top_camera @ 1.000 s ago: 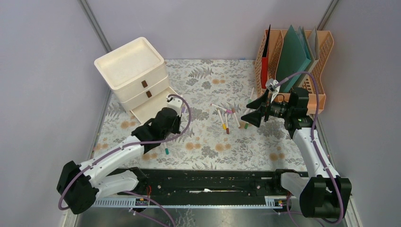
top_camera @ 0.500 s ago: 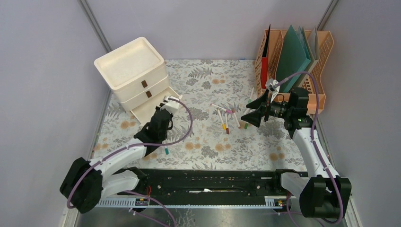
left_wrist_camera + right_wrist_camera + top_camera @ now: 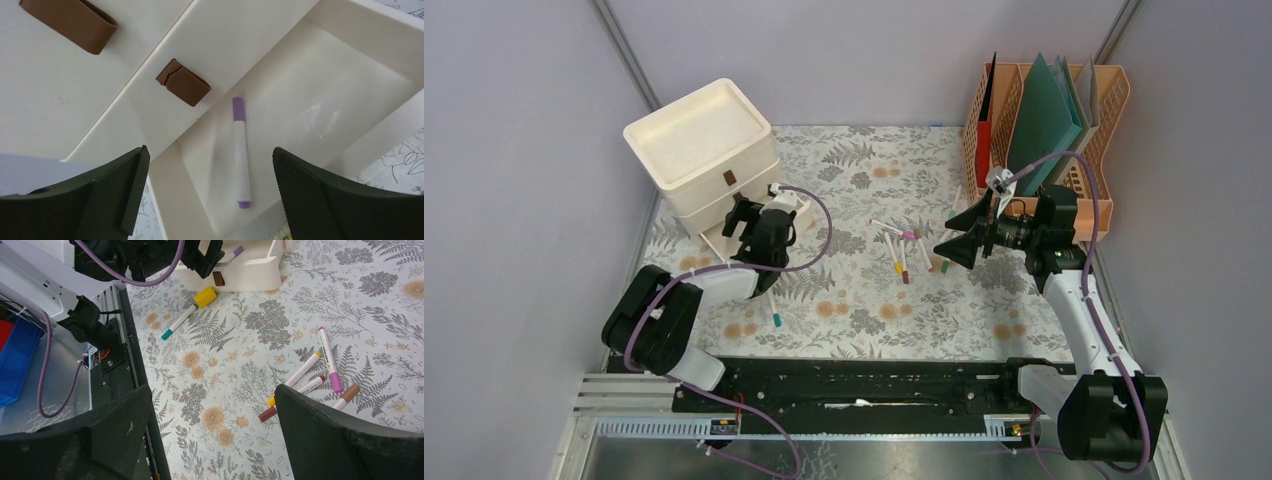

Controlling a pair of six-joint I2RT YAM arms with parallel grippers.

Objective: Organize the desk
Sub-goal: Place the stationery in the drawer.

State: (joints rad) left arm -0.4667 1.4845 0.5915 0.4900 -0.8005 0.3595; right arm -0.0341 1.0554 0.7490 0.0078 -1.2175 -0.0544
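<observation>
Lying in the open drawer (image 3: 310,115), purple-capped marker (image 3: 241,155) beneath spread left gripper (image 3: 209,165)

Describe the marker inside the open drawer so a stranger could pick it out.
Find the cream drawer unit at the far left corner of the desk; its bottom drawer is pulled open. One white marker with a purple cap lies alone inside it. The other markers all lie out on the leaf-print cloth.
</observation>
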